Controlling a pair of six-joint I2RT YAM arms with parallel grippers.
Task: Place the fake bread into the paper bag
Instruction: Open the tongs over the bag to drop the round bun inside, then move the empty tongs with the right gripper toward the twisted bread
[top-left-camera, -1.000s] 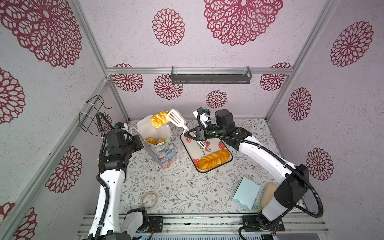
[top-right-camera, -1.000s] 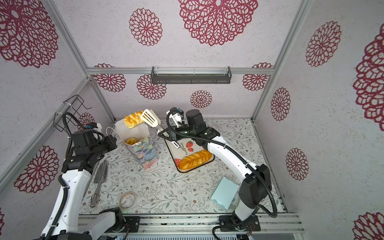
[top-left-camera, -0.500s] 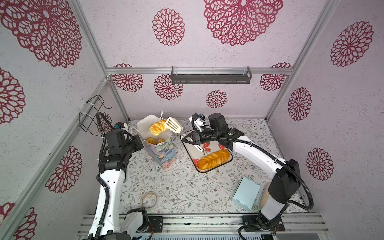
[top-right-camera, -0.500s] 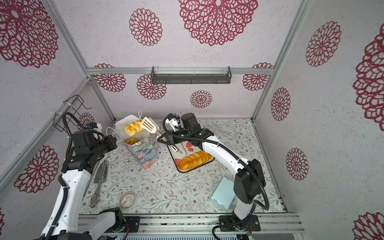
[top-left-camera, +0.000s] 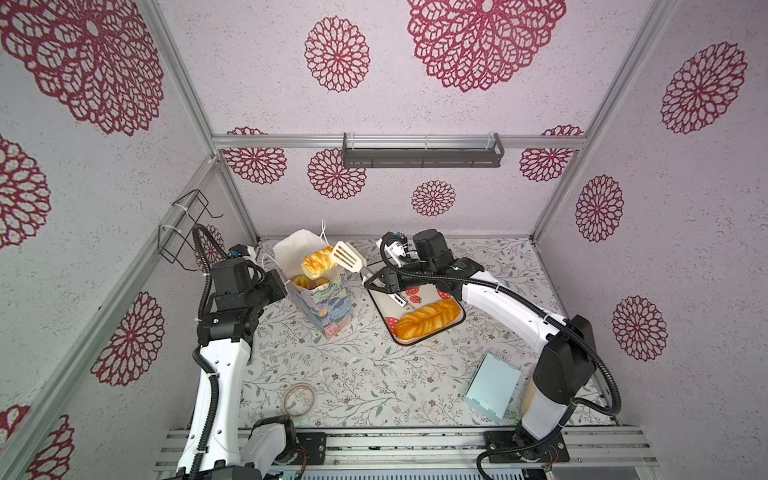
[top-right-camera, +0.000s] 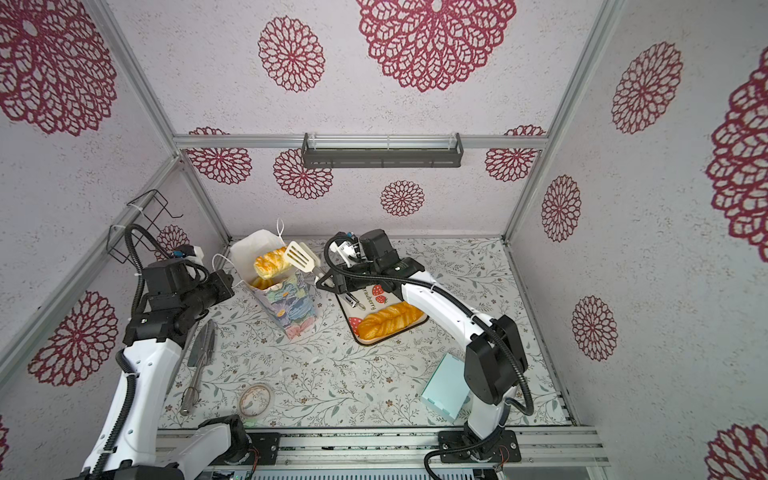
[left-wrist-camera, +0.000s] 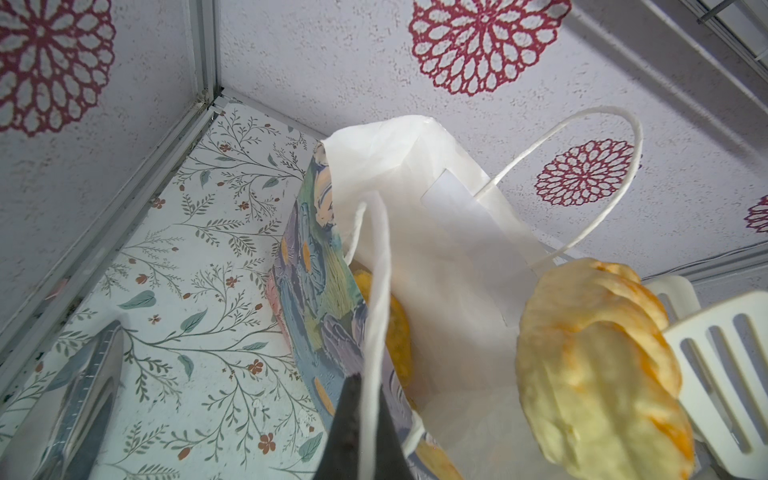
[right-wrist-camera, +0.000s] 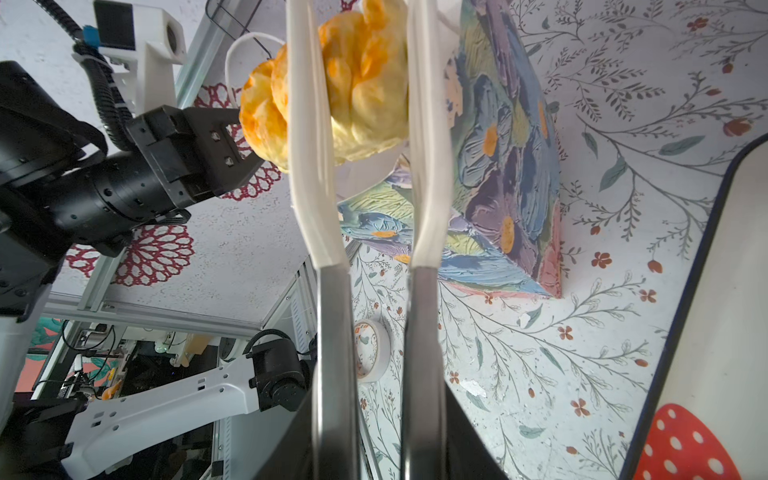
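Above the open mouth of the paper bag, a glossy golden pastry hung clamped between the white slotted blades of a pair of tongs. Whether its lower end had passed the rim could not be told. The right end effector was closed on the tongs' metal handles, which ran side by side up the right wrist view. At the bag's left corner the left end effector was pinched shut on a white string handle, the dark fingertips showing on either side of the cord. Other orange bread pieces lay inside the bag against its white lining. Just right of the bag, a strawberry-printed tray sat on the floral counter with the braided loaf lying across it. A pale blue box rested well apart, near the right arm's base.
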